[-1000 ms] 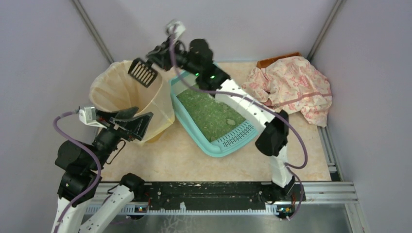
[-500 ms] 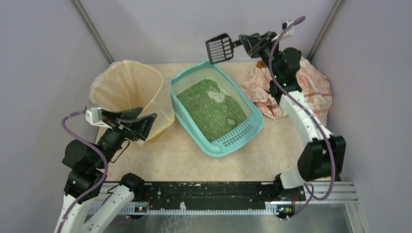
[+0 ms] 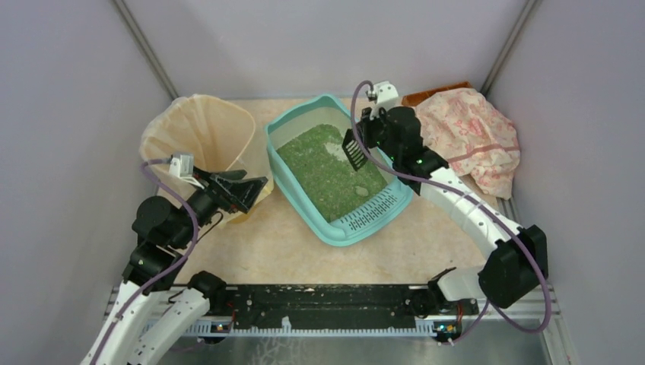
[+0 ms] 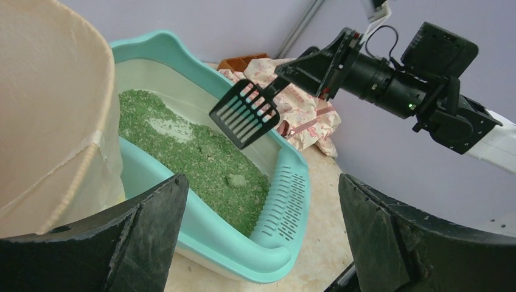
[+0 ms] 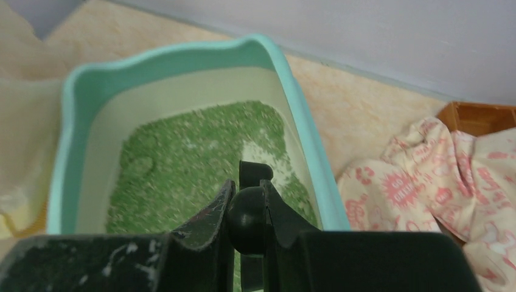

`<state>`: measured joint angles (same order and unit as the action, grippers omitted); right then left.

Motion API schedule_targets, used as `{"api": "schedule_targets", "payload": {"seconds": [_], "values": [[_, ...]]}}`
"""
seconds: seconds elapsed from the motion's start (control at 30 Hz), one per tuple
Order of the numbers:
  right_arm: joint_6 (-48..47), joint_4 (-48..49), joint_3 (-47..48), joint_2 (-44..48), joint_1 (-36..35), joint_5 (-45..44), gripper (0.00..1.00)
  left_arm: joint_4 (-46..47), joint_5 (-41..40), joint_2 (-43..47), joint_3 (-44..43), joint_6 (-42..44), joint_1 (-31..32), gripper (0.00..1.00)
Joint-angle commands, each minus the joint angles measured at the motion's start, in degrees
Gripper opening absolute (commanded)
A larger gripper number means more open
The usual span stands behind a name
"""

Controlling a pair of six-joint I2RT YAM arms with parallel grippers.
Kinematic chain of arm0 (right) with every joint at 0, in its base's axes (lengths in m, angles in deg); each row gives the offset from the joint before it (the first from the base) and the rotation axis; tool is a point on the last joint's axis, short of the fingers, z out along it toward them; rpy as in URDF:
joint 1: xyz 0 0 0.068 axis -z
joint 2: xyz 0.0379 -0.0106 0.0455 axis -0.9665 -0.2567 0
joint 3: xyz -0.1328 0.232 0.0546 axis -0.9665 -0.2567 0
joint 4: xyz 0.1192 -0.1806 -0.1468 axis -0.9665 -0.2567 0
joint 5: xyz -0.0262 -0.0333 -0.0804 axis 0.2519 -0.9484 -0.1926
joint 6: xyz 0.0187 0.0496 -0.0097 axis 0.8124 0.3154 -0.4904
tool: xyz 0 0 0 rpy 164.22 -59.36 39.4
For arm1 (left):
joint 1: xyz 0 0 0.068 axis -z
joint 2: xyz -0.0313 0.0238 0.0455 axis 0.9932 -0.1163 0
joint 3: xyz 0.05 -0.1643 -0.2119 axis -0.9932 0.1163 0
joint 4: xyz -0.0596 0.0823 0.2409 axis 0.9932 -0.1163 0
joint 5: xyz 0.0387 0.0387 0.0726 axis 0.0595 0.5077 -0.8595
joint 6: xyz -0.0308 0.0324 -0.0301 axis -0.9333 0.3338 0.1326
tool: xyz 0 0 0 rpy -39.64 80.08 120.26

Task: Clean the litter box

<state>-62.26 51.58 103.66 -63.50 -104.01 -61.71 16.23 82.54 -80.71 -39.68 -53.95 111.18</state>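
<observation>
The right hand point(image 4: 298, 67) is back over the litter box point(image 3: 312, 103) - a second ago it held the black scoop point(image 3: 354, 148) out over the bag-lined bin point(image 3: 156, 133), then swung high at the back. It is clenched on the scoop's handle, blade hanging down toward the green litter. I'd guess one load is dumped and another pass is coming; a clump point(image 3: 360, 190) remains.

The box sits mid-desk point(image 3: 304, 258), long axis diagonal - grate point(image 3: 370, 211) pointing near-right. The left hand point(image 3: 247, 190) hangs released beside the bin.
</observation>
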Motion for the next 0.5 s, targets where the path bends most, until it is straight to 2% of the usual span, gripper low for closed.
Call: {"api": "schedule_targets", "payload": {"seconds": [0.0, 0.13, 0.47], "values": [[-9.8, -3.1, -0.1, -1.8, -2.6, -10.4, 0.0, 0.8, -0.5, 1.3, 0.1, 0.2, -0.1, 0.98], [-12.9, -2.6, -0.6, -4.1, -4.0, -14.5, 0.0, 0.1, -1.1, 1.7, -0.1, 0.9, -0.1, 0.98], [-11.0, 4.0, -3.7, -10.7, -4.3, -12.9, 0.0, -1.8, -1.6, 2.1, -0.8, 1.2, -0.1, 0.98]]}}
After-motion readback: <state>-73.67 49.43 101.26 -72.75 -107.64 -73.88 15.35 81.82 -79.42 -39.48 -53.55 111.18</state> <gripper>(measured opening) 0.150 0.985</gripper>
